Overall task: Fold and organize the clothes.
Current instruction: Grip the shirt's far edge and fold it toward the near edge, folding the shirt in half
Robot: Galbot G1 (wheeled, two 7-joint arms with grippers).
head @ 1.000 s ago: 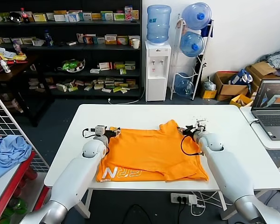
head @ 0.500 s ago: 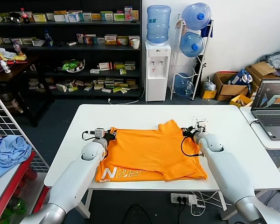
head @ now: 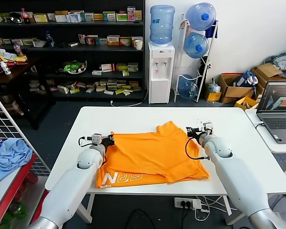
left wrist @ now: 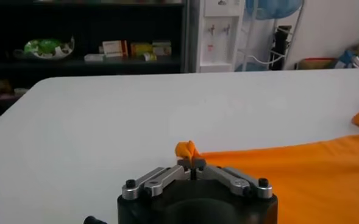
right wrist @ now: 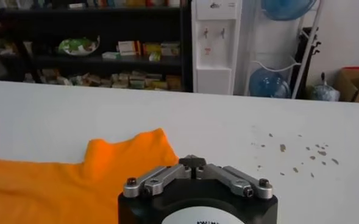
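Note:
An orange T-shirt (head: 150, 155) lies spread on the white table (head: 133, 117), its white lettering (head: 126, 178) along the near edge. My left gripper (head: 107, 140) rests at the shirt's far left corner. In the left wrist view it (left wrist: 192, 163) is shut on a pinch of orange fabric (left wrist: 187, 149) that pokes out past the tips. My right gripper (head: 189, 132) sits at the far right corner, beside the raised sleeve (head: 167, 128). In the right wrist view it (right wrist: 192, 161) is shut; the shirt (right wrist: 75, 176) reaches its fingers, but no fabric shows between the tips.
A power strip (head: 188, 202) hangs at the table's front edge. A laptop (head: 279, 112) stands on the side table at right. A light blue cloth (head: 7, 155) lies on the rack at left. Dark specks (right wrist: 289, 152) dot the table beyond the right gripper.
Both grippers have shut. The left one took the far left corner and drew it left and nearer to me; the shirt slid slightly left. The right gripper rose a little.

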